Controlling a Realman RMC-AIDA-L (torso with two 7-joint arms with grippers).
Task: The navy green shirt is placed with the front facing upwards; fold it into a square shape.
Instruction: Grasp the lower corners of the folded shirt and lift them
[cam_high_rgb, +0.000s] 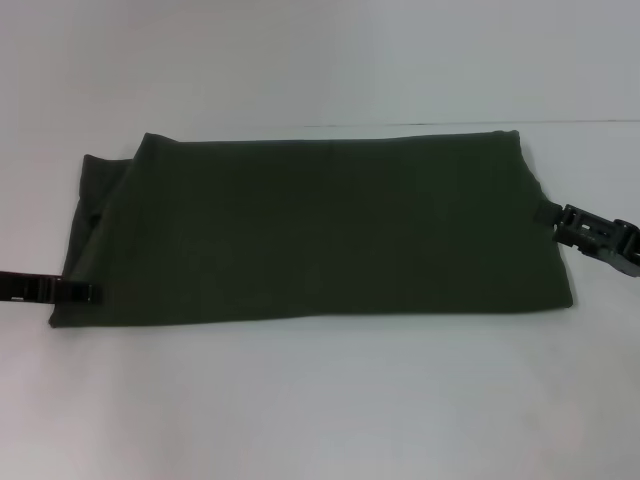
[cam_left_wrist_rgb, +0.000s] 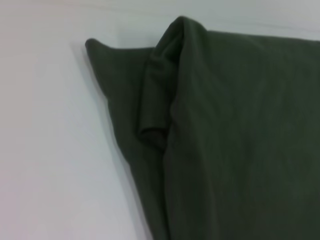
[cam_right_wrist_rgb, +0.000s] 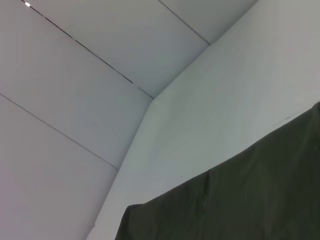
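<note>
You had the navy green shirt (cam_high_rgb: 320, 235) folded into a wide band on the white table (cam_high_rgb: 320, 400), lettering hidden; left gripper (cam_high_rgb: 92, 293) and right gripper (cam_high_rgb: 548, 214) sat at its ends, grip impossible to tell, crosswise fold remaining.

Left gripper (cam_high_rgb: 88, 292) reaches in low and steeply downward from the robot's left side; right gripper (cam_high_rgb: 548, 214) comes in from the right, angled slightly downward toward its tip, both arms mostly out of frame
</note>
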